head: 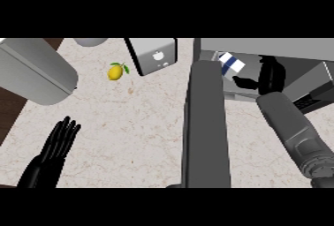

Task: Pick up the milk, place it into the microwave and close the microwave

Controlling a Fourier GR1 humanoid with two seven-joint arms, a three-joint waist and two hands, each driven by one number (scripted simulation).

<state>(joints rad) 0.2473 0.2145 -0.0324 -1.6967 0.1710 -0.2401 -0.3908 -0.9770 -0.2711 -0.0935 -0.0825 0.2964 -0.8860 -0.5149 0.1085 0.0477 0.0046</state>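
At seven o'clock the left hand [57, 143] rests on the desk [130, 132], its fingers straight and released. Toward eleven o'clock a lemon [116, 72] lies on the marble, just beside a grey box with an apple mark [154, 55]. The microwave door [206, 123] stands open, running from centre to six o'clock. At two o'clock the right hand [269, 75] is inside the microwave [274, 48], thumb stretched toward the milk [230, 63]; whether the fingers grasp it or have released, I cannot tell. The carton seems delivered; withdrawing and closing the door remain.
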